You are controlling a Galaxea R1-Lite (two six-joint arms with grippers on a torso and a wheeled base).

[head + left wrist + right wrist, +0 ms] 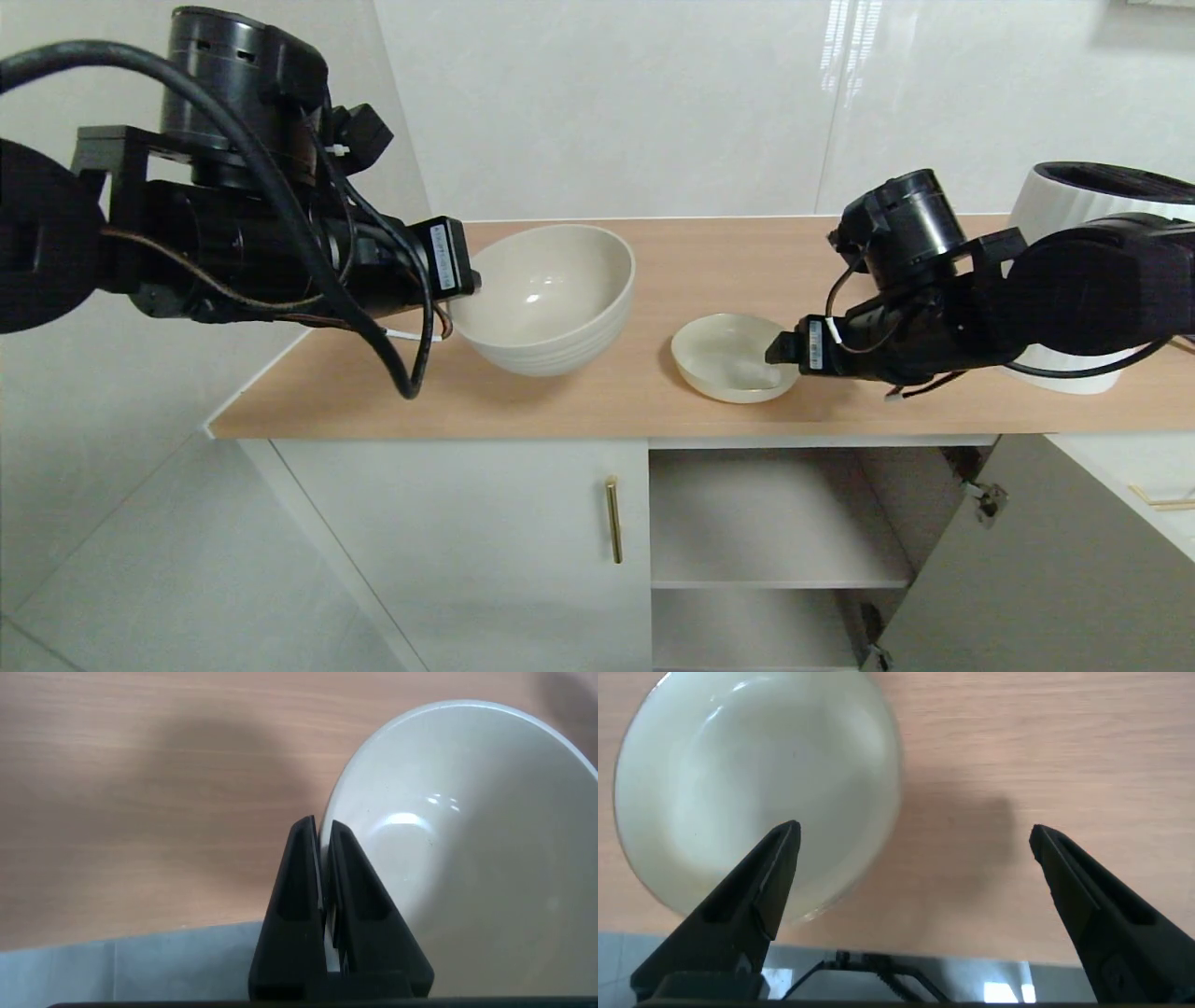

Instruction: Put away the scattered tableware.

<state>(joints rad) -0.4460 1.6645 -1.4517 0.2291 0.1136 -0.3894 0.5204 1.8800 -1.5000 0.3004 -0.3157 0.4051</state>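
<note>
Cream large bowl [551, 294], tilted over the counter [653, 401], is clamped at its rim by the left gripper [324, 835]. The right gripper [913, 833] is spread across the small bowl [738, 775]. Steady carriage to the cabinet shelf [766, 532] is advised.

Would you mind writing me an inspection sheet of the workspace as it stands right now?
Surface: light wooden counter, nothing spilled that I can see.
Job's things: large bowl tilted, at the left; small bowl sitting on the wood to its right, apart from it.
Clutter: white ribbed container at the counter's right end.
Grippers: left gripper shut on the large bowl's rim; right gripper open, one finger over the small bowl, the other over bare wood.
Cables: black cable loops down from the left arm beside the large bowl.
Surroundings: cabinet below; left door closed, right door open, shelves showing.
</note>
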